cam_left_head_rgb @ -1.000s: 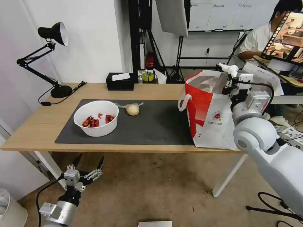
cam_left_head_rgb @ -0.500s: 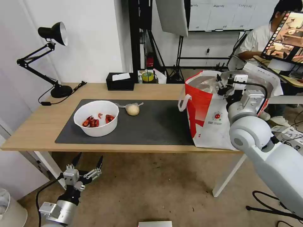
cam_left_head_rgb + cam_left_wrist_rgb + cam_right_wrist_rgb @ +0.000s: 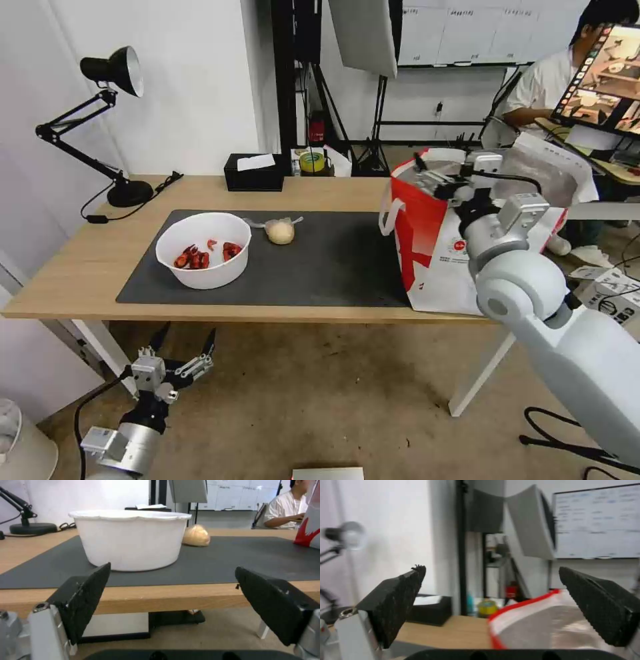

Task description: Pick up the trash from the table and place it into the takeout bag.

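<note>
A white round bowl [image 3: 203, 250] with red shellfish scraps sits on the left part of the dark grey mat [image 3: 320, 267] on the table [image 3: 87, 267]. Just right of it lies a clear bag with a pale lump [image 3: 280, 231]. The white-and-red takeout bag [image 3: 440, 253] stands at the mat's right end. Above the bag's near-left rim, my right gripper [image 3: 430, 175] is open and holds nothing; its wrist view has the foil lining [image 3: 533, 627] below its fingers [image 3: 400, 600]. Below the table's front edge, my left gripper [image 3: 188, 333] is open, facing the bowl [image 3: 130, 540] and the lump [image 3: 196, 535].
A black tissue box [image 3: 253, 172] stands at the table's back edge, and a black desk lamp [image 3: 110, 127] at the back left. A person sits at a desk behind the bag. The table's white leg [image 3: 483, 373] slants down under the bag.
A second ago my right gripper held a white tissue over the bag. The tissue has left its fingers, and the gripper has swung left across the bag's mouth. The left arm barely moved.
</note>
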Motion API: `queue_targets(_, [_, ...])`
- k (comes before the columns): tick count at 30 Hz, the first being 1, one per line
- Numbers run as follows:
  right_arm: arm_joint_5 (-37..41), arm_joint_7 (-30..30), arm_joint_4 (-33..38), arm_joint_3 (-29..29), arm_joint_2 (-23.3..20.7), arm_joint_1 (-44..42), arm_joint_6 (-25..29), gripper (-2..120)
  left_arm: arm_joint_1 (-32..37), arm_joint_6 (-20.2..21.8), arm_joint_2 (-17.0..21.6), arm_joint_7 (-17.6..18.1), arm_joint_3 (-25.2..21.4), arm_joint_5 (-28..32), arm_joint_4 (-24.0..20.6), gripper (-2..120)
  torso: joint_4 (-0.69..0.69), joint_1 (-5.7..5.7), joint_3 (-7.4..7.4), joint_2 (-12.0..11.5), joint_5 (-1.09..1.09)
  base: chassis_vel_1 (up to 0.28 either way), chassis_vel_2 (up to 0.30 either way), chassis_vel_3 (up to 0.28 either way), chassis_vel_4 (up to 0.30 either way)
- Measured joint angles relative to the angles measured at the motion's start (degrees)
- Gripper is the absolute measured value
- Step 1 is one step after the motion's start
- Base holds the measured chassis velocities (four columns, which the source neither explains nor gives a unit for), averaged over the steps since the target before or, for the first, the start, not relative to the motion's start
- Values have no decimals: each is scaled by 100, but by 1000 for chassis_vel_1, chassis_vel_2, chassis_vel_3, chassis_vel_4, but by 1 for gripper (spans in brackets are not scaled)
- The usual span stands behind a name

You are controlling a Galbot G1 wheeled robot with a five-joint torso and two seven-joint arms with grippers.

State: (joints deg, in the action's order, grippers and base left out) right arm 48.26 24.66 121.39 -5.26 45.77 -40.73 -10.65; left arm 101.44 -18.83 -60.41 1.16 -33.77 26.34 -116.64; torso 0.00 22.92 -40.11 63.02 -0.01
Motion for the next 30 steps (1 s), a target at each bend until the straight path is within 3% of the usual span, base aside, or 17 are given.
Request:
queue_targets(4, [26,-360,79,8,-17,-167,87,100,-7,-3,-20,0,0,0,7,100,0,0,0,0,2,0,0,0,0])
queue_targets(6, [68,-1087,228,-34,-99,-558,157,100,-16,-10,-37,0,4,1,27,100,0,0,0,0,2,0,0,0,0])
queue_targets(7, [68,-1087,228,-34,-99,-558,157,100,-16,-10,-37,0,4,1,27,100,0,0,0,0,2,0,0,0,0])
queue_targets(9, [-123,-1619,392,-186,-147,-1093,193,100,-37,-22,-53,0,6,1,42,100,0,0,0,0,1,0,0,0,0])
queue_targets(12, [-408,-1870,492,-372,-131,-1646,329,100,-43,-36,-63,0,7,1,48,100,-1,0,0,0,2,0,0,0,0])
queue_targets(21, [-1501,-2074,545,-809,49,-2948,911,100,-44,-141,-115,-35,-8,-7,101,100,-1,0,0,0,1,0,0,0,0])
queue_targets(30, [-2822,-1713,387,-1570,985,-5009,1920,100,28,-217,-208,-109,-56,-38,161,100,-1,-1,1,0,1,0,0,0,0])
